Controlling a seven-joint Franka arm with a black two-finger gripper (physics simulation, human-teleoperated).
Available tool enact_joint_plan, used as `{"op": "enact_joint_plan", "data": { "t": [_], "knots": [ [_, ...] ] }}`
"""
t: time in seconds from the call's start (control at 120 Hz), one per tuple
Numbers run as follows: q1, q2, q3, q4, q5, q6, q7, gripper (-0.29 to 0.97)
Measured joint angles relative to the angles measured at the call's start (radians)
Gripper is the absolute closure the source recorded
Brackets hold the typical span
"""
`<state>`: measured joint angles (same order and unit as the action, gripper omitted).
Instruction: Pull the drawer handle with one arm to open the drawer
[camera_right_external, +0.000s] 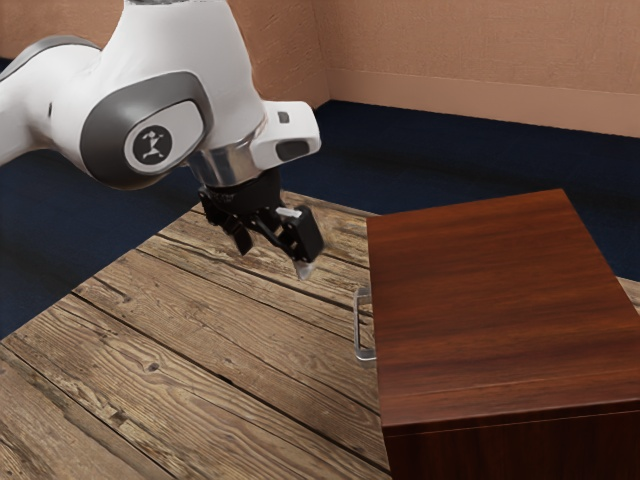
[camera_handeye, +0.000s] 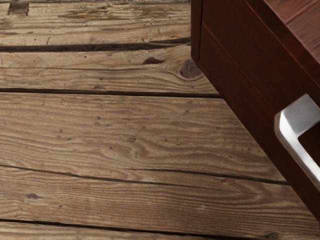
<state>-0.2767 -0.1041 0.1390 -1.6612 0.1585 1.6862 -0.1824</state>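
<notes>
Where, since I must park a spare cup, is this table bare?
The wooden table lies bare from the front of the cabinet out toward the exterior view's left. Tight only between the open tool and the handle.

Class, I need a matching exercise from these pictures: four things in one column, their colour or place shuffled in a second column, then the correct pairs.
Column one:
1. drawer handle
2. cabinet
3. table
4. end effector

Column two:
A. weathered light-brown planks
B. silver-grey metal, on the cabinet's front
C. black, open, above the table, clear of the handle
D. dark reddish-brown wood

Pairs: 1-B, 2-D, 3-A, 4-C
</notes>
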Motion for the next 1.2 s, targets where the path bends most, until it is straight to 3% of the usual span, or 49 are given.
{"op": "enact_joint_plan", "data": {
  "t": [0.225, 0.517, 0.683, 0.925, 1.2],
  "knots": [
    [0.004, -0.131, 0.028, -0.197, -0.061, 0.125, -0.026, 0.00],
    [0.007, -0.256, 0.057, -0.376, -0.216, 0.246, -0.137, 0.00],
    [0.016, -0.303, 0.059, -0.415, -0.243, 0.275, -0.211, 0.00],
    [0.056, -0.475, 0.057, -0.617, -0.283, 0.370, -0.289, 0.00],
    [0.051, -0.472, 0.106, -0.662, -0.325, 0.487, -0.347, 0.00]
  ]
}}
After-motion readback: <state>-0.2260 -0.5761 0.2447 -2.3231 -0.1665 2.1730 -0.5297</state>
